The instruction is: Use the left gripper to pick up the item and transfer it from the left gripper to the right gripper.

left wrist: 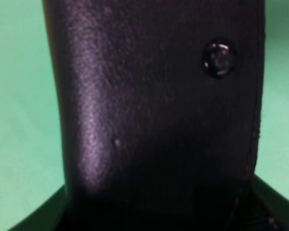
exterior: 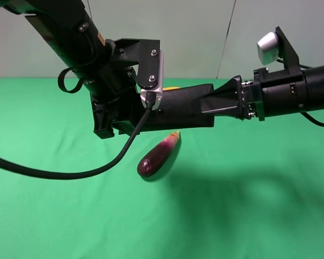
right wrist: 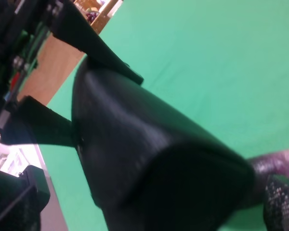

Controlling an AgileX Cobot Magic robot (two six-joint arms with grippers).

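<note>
The black case (right wrist: 135,144) fills most of the view, with the green counter (right wrist: 221,62) behind it. Its near end is dark and blurred. At its far end the left pincer (right wrist: 108,108) clamps it, with one black finger (right wrist: 101,45) on each face. Past the case's near end a purple eggplant (right wrist: 274,166) shows, partly hidden. A tan panel (right wrist: 53,62) stands beyond the counter's edge.

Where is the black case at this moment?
In the exterior high view, the black case hangs in mid-air near the centre, held by the left gripper, its other end at the right gripper, above the eggplant.
</note>
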